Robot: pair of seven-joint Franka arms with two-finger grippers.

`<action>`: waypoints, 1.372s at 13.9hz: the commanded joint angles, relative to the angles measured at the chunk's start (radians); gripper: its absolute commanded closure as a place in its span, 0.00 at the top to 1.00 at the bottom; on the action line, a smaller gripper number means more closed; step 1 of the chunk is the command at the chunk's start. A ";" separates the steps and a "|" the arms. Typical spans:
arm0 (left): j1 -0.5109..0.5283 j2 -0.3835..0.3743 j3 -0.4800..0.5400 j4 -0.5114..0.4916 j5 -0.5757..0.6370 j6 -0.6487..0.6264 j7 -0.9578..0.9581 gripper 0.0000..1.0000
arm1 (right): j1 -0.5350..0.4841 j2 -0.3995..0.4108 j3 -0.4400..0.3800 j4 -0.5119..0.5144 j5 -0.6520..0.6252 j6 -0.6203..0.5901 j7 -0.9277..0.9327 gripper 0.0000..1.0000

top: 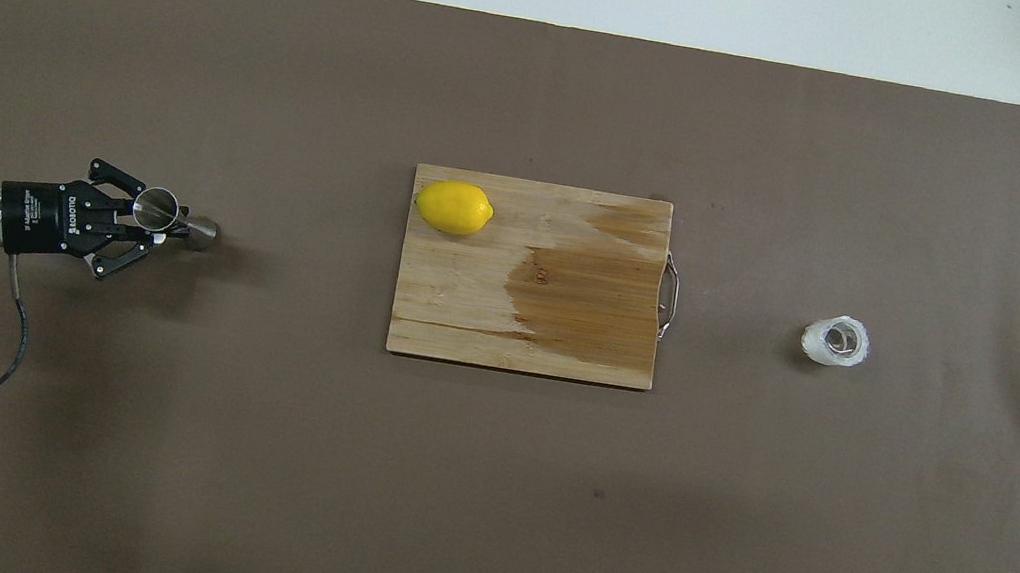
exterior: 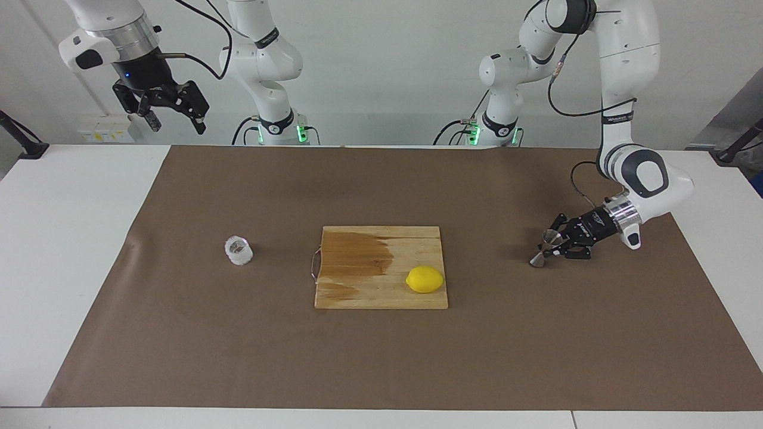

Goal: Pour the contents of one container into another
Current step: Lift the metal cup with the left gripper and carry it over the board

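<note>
Gripping the steel jigger [exterior: 545,248] at its waist, left tool [exterior: 554,245] clamped low over the worktop [exterior: 71,250], glass cup [exterior: 238,250] well apart, right tool [exterior: 173,116] raised, fingers apart.

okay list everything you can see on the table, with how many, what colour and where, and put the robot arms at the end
Paper sheet: one, brown, covering most of the white table.
Cutting board: one, light wood with a darker patch, middle of the sheet.
Lemon: one, yellow, on the board, at the corner toward the left arm's end.
Glass cup: one, clear whitish, on the sheet toward the right arm's end.
Jigger: one, shiny steel, toward the left arm's end, tilted.
Left gripper: one, black, shut on the jigger, low over the sheet.
Right gripper: one, black, open, waiting high over its end.
</note>
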 commanded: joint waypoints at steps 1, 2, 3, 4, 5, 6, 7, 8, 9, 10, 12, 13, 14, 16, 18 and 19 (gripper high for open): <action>-0.014 -0.034 -0.004 -0.014 -0.069 -0.049 -0.008 0.00 | -0.004 -0.012 0.000 -0.007 -0.011 -0.013 -0.016 1.00; -0.024 -0.034 -0.016 -0.006 -0.091 -0.071 -0.006 0.00 | -0.004 -0.012 0.000 -0.007 -0.011 -0.013 -0.016 1.00; -0.030 -0.037 -0.019 0.000 -0.103 -0.083 -0.006 0.00 | -0.004 -0.012 0.000 -0.007 -0.011 -0.013 -0.016 1.00; -0.053 -0.045 -0.027 0.002 -0.108 -0.082 -0.009 0.00 | -0.004 -0.012 0.000 -0.007 -0.011 -0.013 -0.016 1.00; -0.084 -0.066 -0.028 0.002 -0.113 -0.072 -0.009 0.00 | -0.004 -0.012 0.000 -0.007 -0.011 -0.013 -0.016 1.00; -0.111 -0.077 -0.027 0.002 -0.134 -0.071 -0.017 0.00 | -0.004 -0.012 0.000 -0.007 -0.011 -0.011 -0.016 1.00; -0.135 -0.089 -0.027 0.002 -0.155 -0.068 -0.038 0.00 | -0.004 -0.012 0.000 -0.007 -0.011 -0.013 -0.016 1.00; -0.168 -0.106 -0.028 0.002 -0.172 -0.045 -0.075 0.00 | -0.004 -0.012 0.000 -0.007 -0.011 -0.013 -0.016 1.00; -0.214 -0.126 -0.028 0.002 -0.185 0.002 -0.115 0.00 | -0.004 -0.012 0.000 -0.007 -0.011 -0.013 -0.016 1.00; -0.265 -0.140 -0.028 0.000 -0.206 0.053 -0.153 0.00 | -0.004 -0.012 0.000 -0.007 -0.011 -0.013 -0.016 1.00; -0.360 -0.147 -0.030 -0.003 -0.279 0.145 -0.192 0.00 | -0.004 -0.012 0.000 -0.007 -0.011 -0.011 -0.016 1.00; -0.403 -0.147 -0.028 -0.004 -0.319 0.183 -0.193 0.00 | -0.004 -0.012 0.000 -0.007 -0.011 -0.013 -0.016 1.00; -0.440 -0.144 -0.028 -0.003 -0.350 0.217 -0.193 0.00 | -0.004 -0.012 0.000 -0.007 -0.011 -0.013 -0.016 1.00; -0.519 -0.135 -0.030 0.000 -0.416 0.301 -0.193 0.00 | -0.004 -0.012 0.000 -0.007 -0.011 -0.013 -0.016 1.00; -0.585 -0.129 -0.028 0.005 -0.487 0.378 -0.195 0.00 | -0.004 -0.012 0.000 -0.007 -0.011 -0.013 -0.016 1.00; -0.610 -0.123 -0.030 0.014 -0.508 0.409 -0.196 0.00 | -0.004 -0.012 0.000 -0.007 -0.011 -0.013 -0.016 1.00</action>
